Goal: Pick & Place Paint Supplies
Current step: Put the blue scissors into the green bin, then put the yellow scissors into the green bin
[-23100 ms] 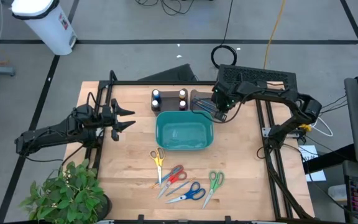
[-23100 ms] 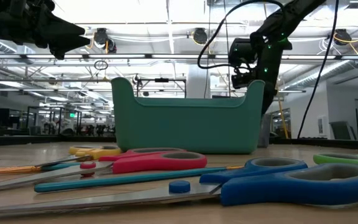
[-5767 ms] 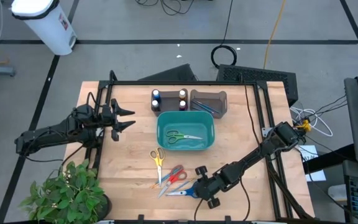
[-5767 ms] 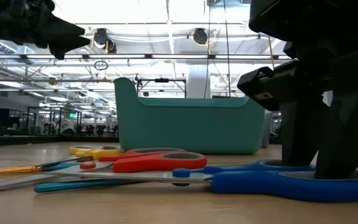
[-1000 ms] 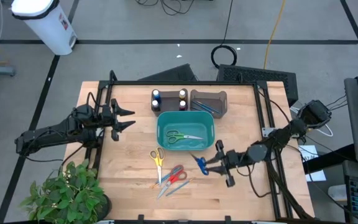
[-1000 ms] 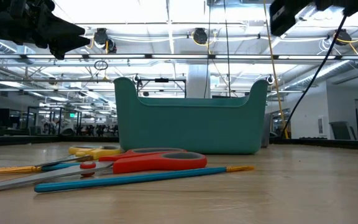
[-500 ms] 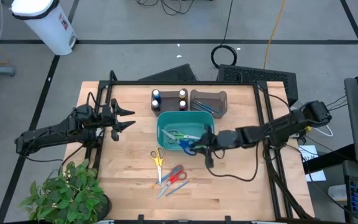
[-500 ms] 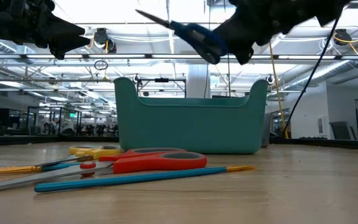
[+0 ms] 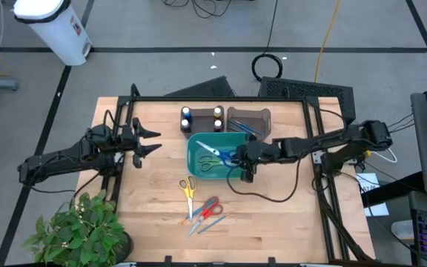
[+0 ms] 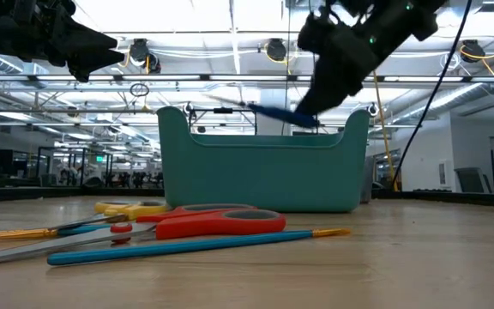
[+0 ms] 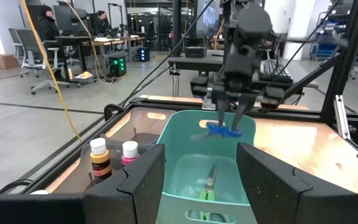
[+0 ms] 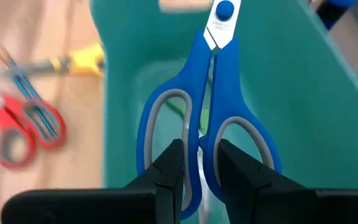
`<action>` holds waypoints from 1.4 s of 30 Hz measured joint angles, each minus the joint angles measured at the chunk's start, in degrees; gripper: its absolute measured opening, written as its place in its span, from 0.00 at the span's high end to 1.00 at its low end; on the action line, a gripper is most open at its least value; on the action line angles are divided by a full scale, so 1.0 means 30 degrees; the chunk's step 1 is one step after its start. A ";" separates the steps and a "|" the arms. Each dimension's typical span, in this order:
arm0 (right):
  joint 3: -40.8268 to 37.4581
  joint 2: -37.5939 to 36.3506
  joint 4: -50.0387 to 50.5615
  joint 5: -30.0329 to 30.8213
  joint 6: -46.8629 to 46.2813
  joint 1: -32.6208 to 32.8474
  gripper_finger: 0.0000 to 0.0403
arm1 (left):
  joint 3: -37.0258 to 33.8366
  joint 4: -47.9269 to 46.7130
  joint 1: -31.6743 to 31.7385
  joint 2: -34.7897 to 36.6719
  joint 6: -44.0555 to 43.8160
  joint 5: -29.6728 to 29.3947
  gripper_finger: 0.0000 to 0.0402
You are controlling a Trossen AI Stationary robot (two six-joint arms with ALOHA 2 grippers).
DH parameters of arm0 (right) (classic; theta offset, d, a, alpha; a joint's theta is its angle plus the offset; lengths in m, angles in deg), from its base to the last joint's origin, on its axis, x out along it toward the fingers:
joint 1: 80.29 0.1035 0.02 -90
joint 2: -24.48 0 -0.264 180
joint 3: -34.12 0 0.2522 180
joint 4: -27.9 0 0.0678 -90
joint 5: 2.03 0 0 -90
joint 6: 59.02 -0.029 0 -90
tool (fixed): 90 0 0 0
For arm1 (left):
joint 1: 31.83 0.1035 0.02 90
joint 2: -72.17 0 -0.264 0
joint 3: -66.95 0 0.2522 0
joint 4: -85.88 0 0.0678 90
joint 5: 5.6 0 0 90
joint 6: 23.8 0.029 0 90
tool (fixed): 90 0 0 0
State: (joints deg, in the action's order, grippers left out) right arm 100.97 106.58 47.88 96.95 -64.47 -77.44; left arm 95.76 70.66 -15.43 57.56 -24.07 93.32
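1. Your right arm reaches in from the right side, stretched leftward over the middle of the counter, wrist raised.
2. Your right pincer [image 9: 237, 157] is clamped on the handles of the blue scissors [image 12: 202, 118], blades pointing away from the wrist.
3. Your left arm lies along the counter's left edge.
4. Your left pincer [image 9: 153, 141] hangs in the air, fingers spread, gripping nothing.

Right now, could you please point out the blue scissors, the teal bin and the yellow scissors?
blue scissors [image 12: 207, 134]: right wrist view, handle junction.
teal bin [image 10: 264, 176]: low view, front wall.
yellow scissors [image 9: 188, 186]: high view, handles.
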 joint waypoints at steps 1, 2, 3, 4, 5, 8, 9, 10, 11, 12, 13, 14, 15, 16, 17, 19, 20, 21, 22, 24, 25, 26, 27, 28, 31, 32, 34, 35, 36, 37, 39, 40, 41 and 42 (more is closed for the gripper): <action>-0.0005 0.0204 0.0105 -0.0005 0.0364 -0.0022 0.85 | 0.0000 0.0007 0.0000 0.0003 0.0000 -0.0005 0.48; -0.0006 0.0487 -0.0062 -0.0028 0.0688 -0.0022 0.85 | 0.0000 0.0007 0.0002 0.0000 0.0000 -0.0003 0.48; -0.0003 0.0741 -0.0200 -0.0079 0.0949 -0.0015 0.85 | 0.0000 0.0007 0.0000 -0.0002 0.0000 0.0002 0.48; -0.0003 0.0978 -0.0165 -0.0092 0.1128 -0.0010 0.85 | 0.0000 0.0000 0.0000 0.0001 0.0000 0.0002 0.48; -0.0003 0.1213 -0.0066 -0.0099 0.1208 0.0000 0.85 | 0.0000 0.0007 0.0000 -0.0002 0.0000 -0.0005 0.48; -0.0003 0.1943 -0.0086 -0.0097 0.1266 -0.0014 0.85 | 0.0000 0.0004 0.0000 0.0002 0.0000 -0.0002 0.48; -0.0008 0.2112 0.0008 -0.0097 0.1266 -0.0020 0.85 | 0.0000 0.0012 0.0000 0.0005 0.0000 -0.0005 0.48; -0.0010 0.2284 0.0032 -0.0094 0.1311 -0.0047 0.85 | 0.0000 0.0005 0.0000 -0.0002 0.0000 -0.0003 0.48; -0.0010 0.2459 -0.0014 -0.0133 0.1365 -0.0059 0.85 | 0.0000 0.0000 0.0000 -0.0002 0.0000 -0.0002 0.48; -0.0010 0.2619 -0.0074 -0.0195 0.1401 -0.0059 0.85 | 0.0000 0.0007 0.0000 0.0001 0.0000 -0.0005 0.48; -0.0010 0.2710 -0.0029 -0.0346 0.1406 -0.0060 0.85 | 0.0000 0.0008 0.0000 0.0005 0.0000 -0.0005 0.48; -0.0010 0.2806 0.0044 -0.0534 0.1409 -0.0073 0.85 | 0.0000 0.0001 0.0000 0.0005 0.0000 0.0002 0.48; -0.0017 0.2941 -0.0046 -0.0556 0.1412 -0.0081 0.84 | 0.0000 0.0006 0.0000 0.0001 0.0000 -0.0001 0.48; -0.0017 0.3067 -0.0140 -0.0577 0.1412 -0.0081 0.84 | 0.0000 0.0007 0.0000 0.0005 0.0000 -0.0005 0.48; -0.0017 0.3213 -0.0130 -0.0563 0.1412 -0.0081 0.84 | 0.0000 0.0007 0.0000 0.0005 0.0000 -0.0005 0.48; -0.0017 0.3434 -0.0051 -0.0585 0.1409 -0.0154 0.83 | 0.0000 0.0007 0.0000 0.0005 0.0000 -0.0001 0.48; -0.0017 0.3562 -0.0097 -0.0593 0.1412 -0.0207 0.83 | 0.0000 0.0007 0.0000 0.0003 0.0000 -0.0003 0.48; -0.0017 0.3725 -0.0158 -0.0601 0.1410 -0.0279 0.83 | 0.0000 0.0010 0.0000 0.0001 0.0000 -0.0005 0.48; -0.0017 0.3904 -0.0257 -0.0600 0.1408 -0.0331 0.83 | 0.0000 0.0007 0.0000 0.0005 0.0000 -0.0005 0.48; -0.0021 0.4198 -0.0266 -0.0600 0.1412 -0.0448 0.83 | 0.0000 0.0007 0.0000 -0.0002 0.0000 -0.0005 0.48; -0.0032 0.4330 -0.0369 -0.0600 0.1412 -0.0470 0.82 | 0.0000 0.0007 0.0000 0.0005 0.0000 -0.0005 0.48; -0.0032 0.4460 -0.0550 -0.0586 0.1412 -0.0487 0.81 | 0.0000 0.0015 0.0000 0.0005 0.0000 -0.0005 0.48; -0.0032 0.4549 -0.0627 -0.0593 0.1419 -0.0495 0.79 | 0.0000 0.0007 0.0000 0.0002 0.0000 -0.0002 0.48; -0.0032 0.4622 -0.0589 -0.0596 0.1501 -0.0496 0.78 | 0.0000 0.0007 0.0000 0.0003 0.0000 -0.0005 0.48; -0.0032 0.4788 -0.0573 -0.0597 0.1543 -0.0496 0.74 | 0.0000 0.0007 0.0000 0.0005 0.0000 -0.0005 0.48; -0.0032 0.4785 -0.0572 -0.0593 0.1550 -0.0496 0.73 | 0.0000 0.0007 0.0000 0.0005 0.0000 -0.0005 0.48; -0.0032 0.4759 -0.0768 -0.0574 0.1543 -0.0496 0.71 | 0.0000 0.0007 0.0000 0.0005 0.0000 -0.0005 0.48; -0.0032 0.4759 -0.0892 -0.0543 0.1544 -0.0496 0.71 | 0.0000 0.0007 0.0000 0.0003 0.0000 -0.0005 0.48; -0.0032 0.4759 -0.1048 -0.0542 0.1543 -0.0496 0.70 | 0.0000 0.0007 0.0000 0.0005 0.0000 -0.0005 0.48; -0.0032 0.4762 -0.1328 -0.0534 0.1543 -0.0496 0.69 | 0.0000 0.0007 0.0000 0.0002 0.0000 -0.0005 0.48; -0.0032 0.4755 -0.2215 -0.0534 0.1416 -0.0496 0.68 | 0.0000 0.0007 0.0000 0.0005 0.0000 -0.0005 0.48; -0.0032 0.4748 -0.2672 -0.0534 0.1349 -0.0496 0.67 | 0.0000 0.0007 0.0000 0.0005 0.0000 -0.0005 0.48; -0.0032 0.4676 -0.3028 -0.0534 0.1282 -0.0460 0.67 | 0.0000 0.0007 0.0000 0.0005 0.0000 -0.0005 0.48; -0.0032 0.4514 -0.3253 -0.0531 0.1216 -0.0420 0.66 | 0.0000 0.0002 0.0000 0.0000 0.0000 -0.0005 0.48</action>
State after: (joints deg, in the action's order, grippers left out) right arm 100.87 120.12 38.12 95.36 -60.82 -78.70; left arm 95.76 70.67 -15.43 57.56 -24.07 93.31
